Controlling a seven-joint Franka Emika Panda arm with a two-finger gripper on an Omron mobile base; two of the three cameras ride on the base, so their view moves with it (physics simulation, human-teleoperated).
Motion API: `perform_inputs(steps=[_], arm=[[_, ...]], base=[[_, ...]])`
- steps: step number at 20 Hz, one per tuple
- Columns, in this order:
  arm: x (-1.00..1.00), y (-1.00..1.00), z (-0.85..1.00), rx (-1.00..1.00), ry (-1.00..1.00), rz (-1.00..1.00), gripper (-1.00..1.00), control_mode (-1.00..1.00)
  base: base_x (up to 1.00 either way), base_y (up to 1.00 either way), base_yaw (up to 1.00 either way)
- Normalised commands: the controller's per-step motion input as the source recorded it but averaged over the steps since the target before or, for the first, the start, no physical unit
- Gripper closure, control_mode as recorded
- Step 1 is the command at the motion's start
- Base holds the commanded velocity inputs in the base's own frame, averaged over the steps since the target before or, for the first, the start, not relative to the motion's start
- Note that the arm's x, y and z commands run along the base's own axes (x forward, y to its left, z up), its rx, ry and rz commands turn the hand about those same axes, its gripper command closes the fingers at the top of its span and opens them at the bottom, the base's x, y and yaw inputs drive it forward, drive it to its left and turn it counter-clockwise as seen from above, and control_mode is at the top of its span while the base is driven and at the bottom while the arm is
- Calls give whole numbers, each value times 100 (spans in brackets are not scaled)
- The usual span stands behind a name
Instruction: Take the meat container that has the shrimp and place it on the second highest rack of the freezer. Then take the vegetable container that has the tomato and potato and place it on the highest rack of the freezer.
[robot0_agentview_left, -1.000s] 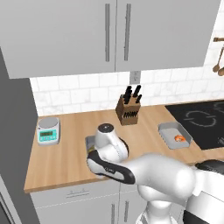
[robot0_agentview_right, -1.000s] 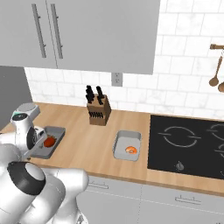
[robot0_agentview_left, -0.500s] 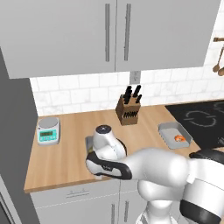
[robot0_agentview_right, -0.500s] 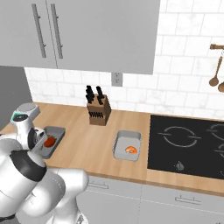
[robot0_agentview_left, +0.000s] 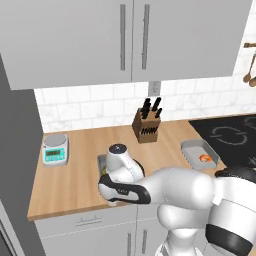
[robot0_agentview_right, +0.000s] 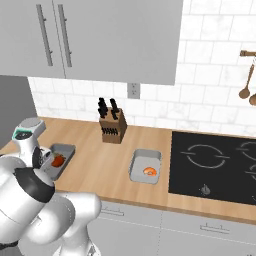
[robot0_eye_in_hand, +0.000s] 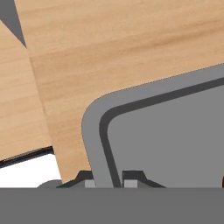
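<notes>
Change: a second ago the gripper's jaws stood wide; they have since closed on the rim of the dark tray, and the arm has dropped a little lower over it.
Gripper (robot0_eye_in_hand: 108, 178): clamped on the dark tray's rim near a rounded corner, one fingertip either side of the wall, seen in the hand view.
Dark tray (robot0_agentview_right: 66, 150): darker grey, flat on the tabletop at its left end, partly hidden by the arm in both base views; its rim (robot0_eye_in_hand: 94, 131) runs up between the fingertips.
Tomato (robot0_agentview_right: 58, 160): red, inside the dark tray, just beside the arm in the right base view.
Potato: cannot make it out behind the arm.
Pale tray (robot0_agentview_left: 199, 152): lighter grey, flat on the tabletop well right of the dark tray, just beside the hob; also at (robot0_agentview_right: 146, 165).
Shrimp (robot0_agentview_left: 205, 158): small orange curl in the near end of the pale tray; also at (robot0_agentview_right: 149, 172).
Tabletop (robot0_agentview_left: 80, 175): light wood, runs from the grey side panel at left to the hob.
Knife block (robot0_agentview_left: 147, 126): wooden, black handles, upright against the tiled wall, behind and between the two trays.
Scale (robot0_agentview_left: 54, 149): small, teal display, near the left end of the tabletop, apart from the dark tray.
Hob (robot0_agentview_right: 220, 165): black glass, set into the right part of the tabletop.
</notes>
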Motion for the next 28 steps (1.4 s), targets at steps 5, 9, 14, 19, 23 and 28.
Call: perform_inputs(steps=[5, 9, 14, 19, 23, 28], arm=[[-16, -8, 19, 0, 0, 11, 100, -100], [-27, -33, 72, 0, -6, 17, 100, -100], [-22, -62, 75, 0, -23, 10, 100, -100], [-11, -65, 80, 0, -25, 6, 100, -100], [-14, -61, 99, 2, -8, 0, 100, -100], [-47, -66, 85, 1, 7, 5, 100, -100]], base=[[0, 0, 0], [0, 0, 0], [0, 0, 0], [0, 0, 0], [0, 0, 0], [0, 0, 0]])
